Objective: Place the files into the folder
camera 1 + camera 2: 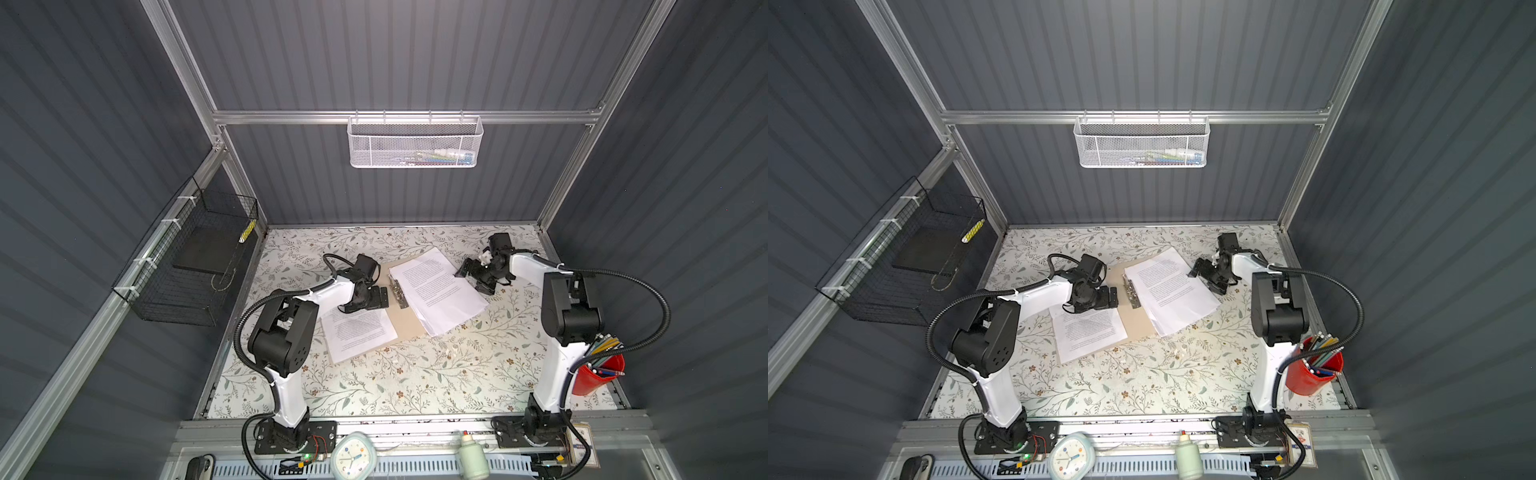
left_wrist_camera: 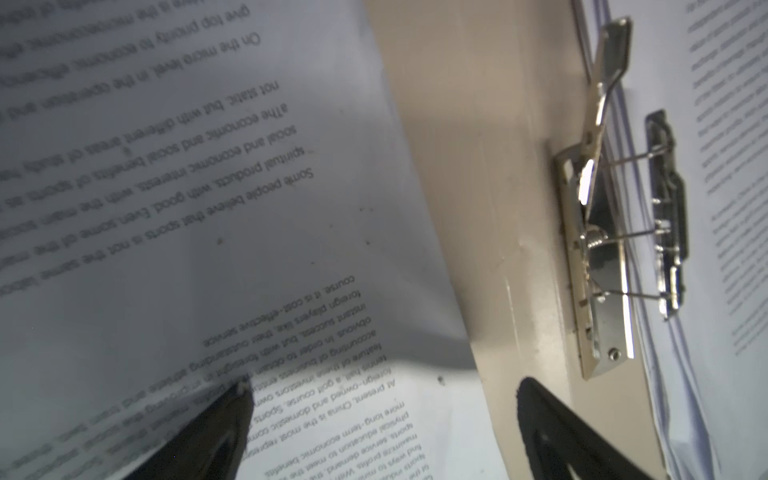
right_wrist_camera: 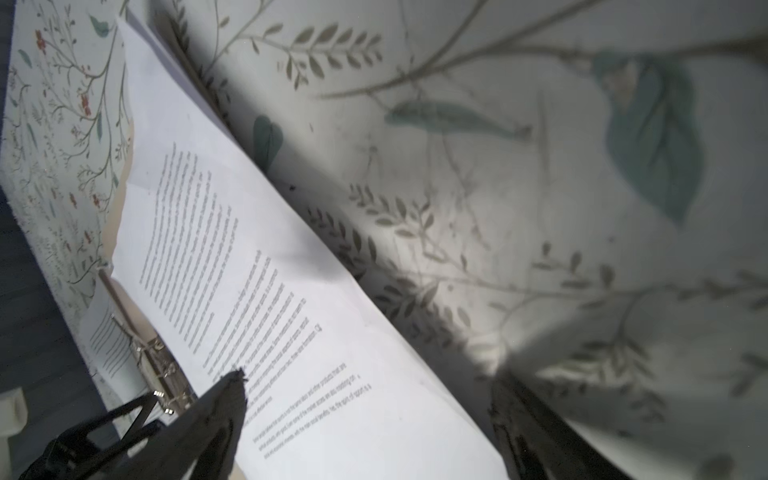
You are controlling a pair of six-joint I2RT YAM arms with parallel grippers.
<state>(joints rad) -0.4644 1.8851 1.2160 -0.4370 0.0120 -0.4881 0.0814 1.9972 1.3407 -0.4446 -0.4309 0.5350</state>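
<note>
With the left gripper [image 1: 375, 297] and right gripper [image 1: 471, 279] both released, we judge most files [image 1: 440, 286] stacked on the open folder [image 1: 409, 322] toward the worktop's [image 1: 415, 374] far edge, so next we must pinch the loose sheet [image 1: 357, 332] across the clip [image 1: 398, 293] onto them.

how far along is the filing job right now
Done: a fanned stack of white printed sheets lies on the open tan cardboard folder, beside its metal clip. In hand: nothing; left tool and right tool both open. Left: one white printed sheet on the left flap must join the stack.
</note>
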